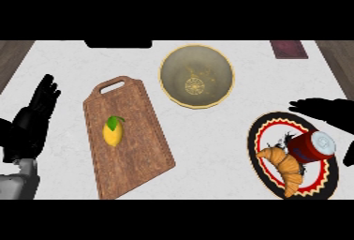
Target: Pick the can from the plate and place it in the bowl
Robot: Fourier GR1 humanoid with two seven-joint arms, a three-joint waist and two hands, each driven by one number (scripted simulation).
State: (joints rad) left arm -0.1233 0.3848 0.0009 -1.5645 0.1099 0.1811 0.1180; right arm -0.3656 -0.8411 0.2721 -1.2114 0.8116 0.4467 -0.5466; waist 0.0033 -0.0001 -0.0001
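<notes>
From my feed, the biggest thing is the white speckled stone counter (228, 154), running the width of the view. On its left half lies the long brown wooden cutting board with a handle slot (131, 145), angled so the handle points away from me. Next in size is the round plate with a red, black and cream zigzag rim (257, 140) at the right, partly cut by the view's edge. Behind it, near the counter's middle, sits the round olive-brown ceramic bowl with a pale rim (196, 75), holding nothing I can see.

My left hand (33, 115) rests at the left edge, fingers straight and upright, holding nothing. My right hand (330, 111) shows as a dark shape over the plate's far right side, fingers stretched toward the left, spread and not closed on anything; it lies just above the can.

On the plate, a golden-brown croissant (283, 165) lies beside the red and blue drinks can with a silver top (311, 145), which is standing upright, touching the croissant. A small yellow lemon with a green leaf (113, 131) sits on the board.
</notes>
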